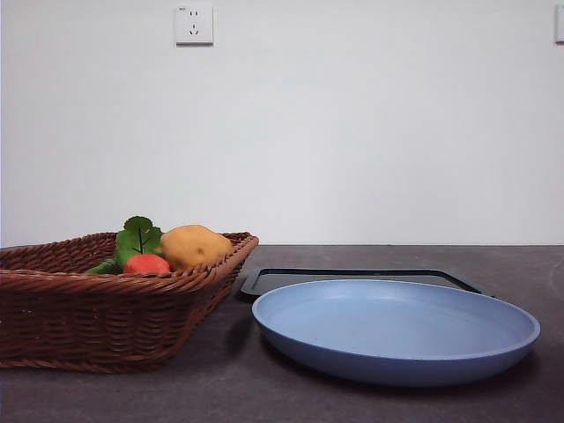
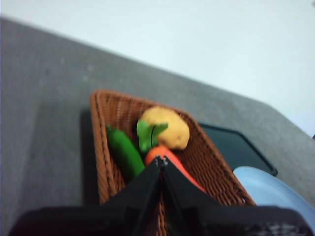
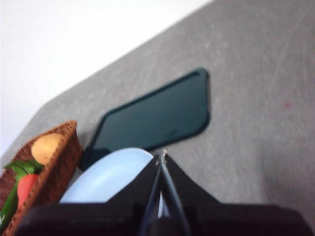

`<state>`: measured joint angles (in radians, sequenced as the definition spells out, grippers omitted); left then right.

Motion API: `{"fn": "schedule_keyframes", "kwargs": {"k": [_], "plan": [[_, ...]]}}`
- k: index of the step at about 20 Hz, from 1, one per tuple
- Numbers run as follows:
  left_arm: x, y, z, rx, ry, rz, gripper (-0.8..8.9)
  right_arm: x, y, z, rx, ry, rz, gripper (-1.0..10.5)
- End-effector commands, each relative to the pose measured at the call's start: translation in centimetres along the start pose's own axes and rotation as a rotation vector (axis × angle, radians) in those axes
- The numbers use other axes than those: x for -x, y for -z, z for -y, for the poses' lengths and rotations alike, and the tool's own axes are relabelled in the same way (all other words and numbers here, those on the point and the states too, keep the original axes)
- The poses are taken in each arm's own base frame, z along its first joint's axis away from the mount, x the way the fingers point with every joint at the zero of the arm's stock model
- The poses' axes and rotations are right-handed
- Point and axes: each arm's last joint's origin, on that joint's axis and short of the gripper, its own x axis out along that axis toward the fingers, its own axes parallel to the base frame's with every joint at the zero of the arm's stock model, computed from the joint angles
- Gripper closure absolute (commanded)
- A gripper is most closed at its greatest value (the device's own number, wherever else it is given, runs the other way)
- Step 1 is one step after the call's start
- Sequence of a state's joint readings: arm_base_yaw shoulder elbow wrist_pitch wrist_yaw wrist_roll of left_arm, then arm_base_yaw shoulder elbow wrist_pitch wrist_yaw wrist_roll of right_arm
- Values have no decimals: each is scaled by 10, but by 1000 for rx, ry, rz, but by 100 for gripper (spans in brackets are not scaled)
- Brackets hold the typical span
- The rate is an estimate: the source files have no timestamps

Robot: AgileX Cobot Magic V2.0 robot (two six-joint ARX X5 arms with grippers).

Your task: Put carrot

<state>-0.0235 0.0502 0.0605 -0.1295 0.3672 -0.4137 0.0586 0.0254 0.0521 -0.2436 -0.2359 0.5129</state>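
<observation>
The carrot (image 2: 170, 160) lies inside the brown wicker basket (image 1: 53, 326), which stands on the dark grey counter (image 1: 220, 388) at the left side in the front view. Its red-orange body points away from its green leaves (image 2: 150, 132), and these leaves rest against the yellow-brown potato (image 2: 167, 127), which is at the far end of the basket. A long green vegetable (image 2: 124, 152) lies just beside the carrot, along the basket wall. In the front view only the thick end of the carrot and the leaves rise above the rim, with the potato just to the right of them. Beside the basket is a round blue plate (image 1: 397, 330), and directly behind the plate lies a flat black tray (image 1: 291, 278); the plate covers a part of the tray's near edge. The left gripper (image 2: 161, 160) is held back on the near side, short of the carrot, and its two black jaws are pressed together with nothing between them. The right gripper (image 3: 162, 156) is held back on the near side, short of the blue plate, and its jaws are also closed together and hold nothing. Neither arm shows in the front view. On the white wall behind there is a white socket (image 1: 194, 24).
</observation>
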Motion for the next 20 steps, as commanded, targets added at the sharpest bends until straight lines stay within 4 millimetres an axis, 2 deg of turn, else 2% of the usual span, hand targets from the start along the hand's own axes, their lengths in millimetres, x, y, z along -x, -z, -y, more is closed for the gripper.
{"fn": "schedule_keyframes", "kwargs": {"k": [1, 8, 20], "plan": [[3, -15, 8, 9, -3, -11, 806, 4, -12, -8, -5, -8, 8, 941], [-6, -44, 16, 32, -69, -85, 806, 5, -35, -21, 20, 47, -95, 941], [-44, -90, 25, -97, -48, -351, 806, -15, -91, -49, 127, 114, -391, 941]]}}
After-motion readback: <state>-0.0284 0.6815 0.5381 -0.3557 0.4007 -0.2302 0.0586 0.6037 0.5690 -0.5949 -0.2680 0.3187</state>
